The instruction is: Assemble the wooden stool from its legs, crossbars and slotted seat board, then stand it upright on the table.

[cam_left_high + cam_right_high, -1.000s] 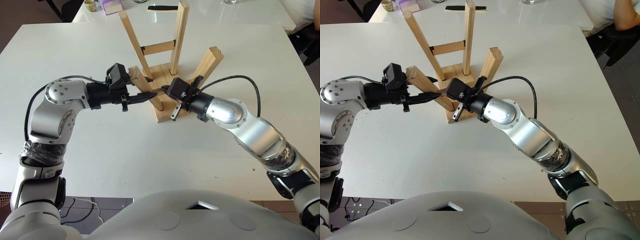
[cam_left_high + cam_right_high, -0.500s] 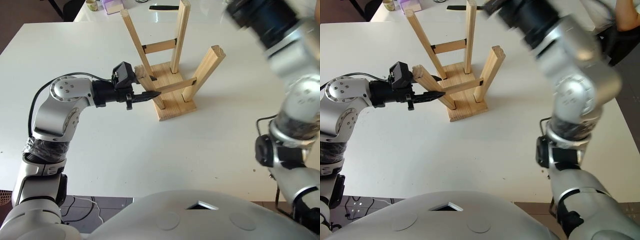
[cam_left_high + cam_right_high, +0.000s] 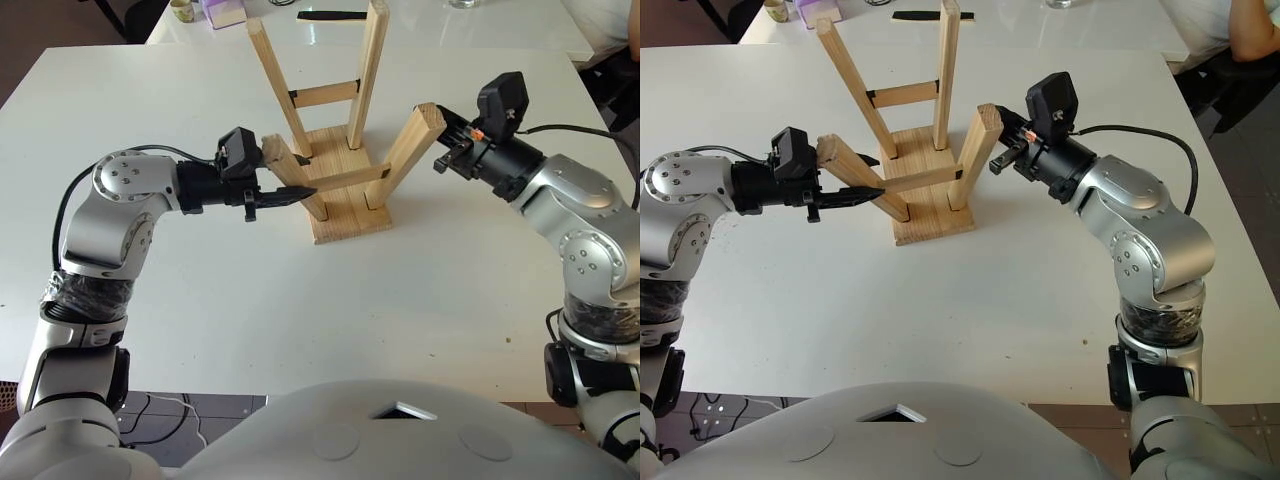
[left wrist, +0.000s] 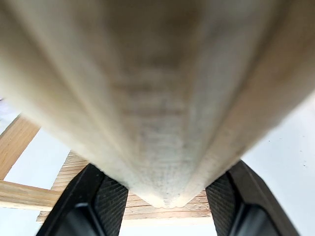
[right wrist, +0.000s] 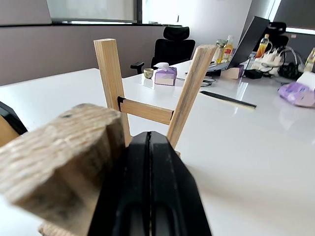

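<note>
Head view: an upturned stool [image 3: 355, 120] rests on its seat board [image 3: 350, 222] in the middle of the white table [image 3: 200, 320], its four legs pointing up. The left hand [image 3: 292, 192] grips the near-left leg [image 3: 275, 152]. The right hand [image 3: 445, 160] hovers just beside the top of the right leg [image 3: 412, 145].

Left wrist view: black pads [image 4: 106, 199] clamp either side of that leg.

Right wrist view: the fingers [image 5: 152, 187] are pressed together on nothing beside the leg's end, with the far legs and a crossbar [image 5: 145, 111] behind.
</note>
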`<action>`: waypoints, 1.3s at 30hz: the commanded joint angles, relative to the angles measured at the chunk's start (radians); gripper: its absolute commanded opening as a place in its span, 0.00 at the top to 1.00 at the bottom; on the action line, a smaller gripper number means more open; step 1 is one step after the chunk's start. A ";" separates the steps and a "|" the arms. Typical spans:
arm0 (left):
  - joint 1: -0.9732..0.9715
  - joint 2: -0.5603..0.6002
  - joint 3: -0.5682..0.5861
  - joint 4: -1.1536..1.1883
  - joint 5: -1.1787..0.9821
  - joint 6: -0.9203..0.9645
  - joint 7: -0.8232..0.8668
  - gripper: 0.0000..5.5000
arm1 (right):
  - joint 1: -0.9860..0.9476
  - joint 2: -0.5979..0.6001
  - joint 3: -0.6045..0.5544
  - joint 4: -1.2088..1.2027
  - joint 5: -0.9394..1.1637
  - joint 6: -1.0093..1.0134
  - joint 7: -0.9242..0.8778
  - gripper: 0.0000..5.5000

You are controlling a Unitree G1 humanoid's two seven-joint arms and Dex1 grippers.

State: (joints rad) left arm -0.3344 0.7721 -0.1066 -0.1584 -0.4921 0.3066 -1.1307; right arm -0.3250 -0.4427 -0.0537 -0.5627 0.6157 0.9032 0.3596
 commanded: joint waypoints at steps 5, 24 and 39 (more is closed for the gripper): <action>0.038 0.045 0.042 0.010 0.001 0.025 -0.032 0.63 | -0.112 0.034 -0.141 0.129 0.102 -0.062 0.049 1.00; 0.697 -0.132 0.686 -0.437 -0.182 0.318 0.401 0.56 | 0.215 0.063 -0.083 -0.100 -0.053 -0.170 -0.111 1.00; 0.709 -0.741 0.000 -0.739 0.584 0.144 1.347 0.99 | 0.284 0.178 0.166 -0.208 -0.468 -0.192 -0.424 1.00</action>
State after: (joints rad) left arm 0.3412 0.0691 -0.0889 -0.8665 -0.0119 0.4519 0.1242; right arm -0.0259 -0.2727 0.1176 -0.7574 0.2035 0.7051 -0.0264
